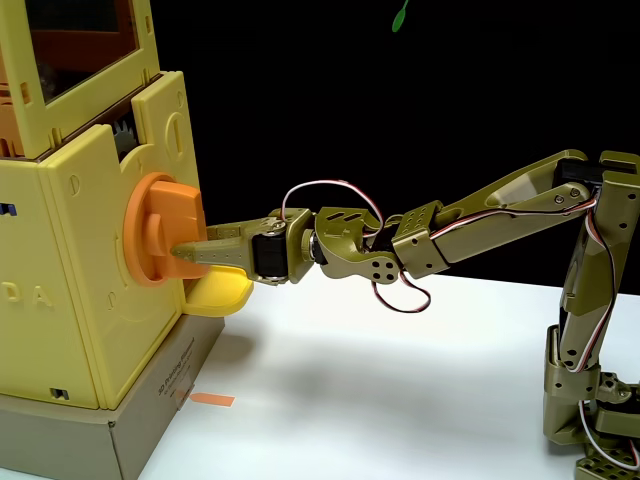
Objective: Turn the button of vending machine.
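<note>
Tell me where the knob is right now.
In the fixed view, the orange knob sits at left on the yellow machine's front face, just above the small yellow tray, with the fingers on it.

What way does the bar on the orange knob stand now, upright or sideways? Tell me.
Upright: the thick bar across the large round orange plastic knob runs top to bottom in the fixed view, with the olive-green end effector at it.

1. Vending machine (90, 250) at left of the fixed view, standing on a cardboard base (150, 420), which rests on the table (400, 390).
2. Button (160, 232) on the machine's right-facing side; small tray (218, 292) just below it.
3. Arm reaches in from the right; gripper (185, 255) touching the button's bar.
</note>
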You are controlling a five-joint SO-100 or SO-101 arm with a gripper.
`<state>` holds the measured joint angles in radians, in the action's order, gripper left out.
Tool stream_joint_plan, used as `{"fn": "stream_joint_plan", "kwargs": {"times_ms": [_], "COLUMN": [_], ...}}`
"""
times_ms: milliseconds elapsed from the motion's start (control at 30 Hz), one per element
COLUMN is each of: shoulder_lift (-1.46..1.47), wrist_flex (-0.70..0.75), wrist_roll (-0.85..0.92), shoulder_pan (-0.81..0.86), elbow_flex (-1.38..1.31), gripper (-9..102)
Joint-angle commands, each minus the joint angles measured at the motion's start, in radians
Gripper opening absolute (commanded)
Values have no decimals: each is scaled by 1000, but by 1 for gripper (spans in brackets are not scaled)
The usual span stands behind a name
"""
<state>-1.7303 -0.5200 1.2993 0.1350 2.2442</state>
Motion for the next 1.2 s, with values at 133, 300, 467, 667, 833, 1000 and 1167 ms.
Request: {"fn": "stream_joint_plan", "kwargs": {"times_ms": [133,300,467,667,833,1000,1167], "shoulder_lift": [-15,-17,-37,-60,-74,-74,-74], "wrist_flex": [-31,-49,-57,-69,-69,-69,-69], "wrist_roll": [-8,-20,-23,-34,-41,-43,-55], "shoulder_pan": [-3,-5,-12,-21,-28,-26,-28], "elbow_flex": [-52,-54,-54,-51,-49,-34,-20], "gripper": [24,21,15,11,3,-1,-1]}}
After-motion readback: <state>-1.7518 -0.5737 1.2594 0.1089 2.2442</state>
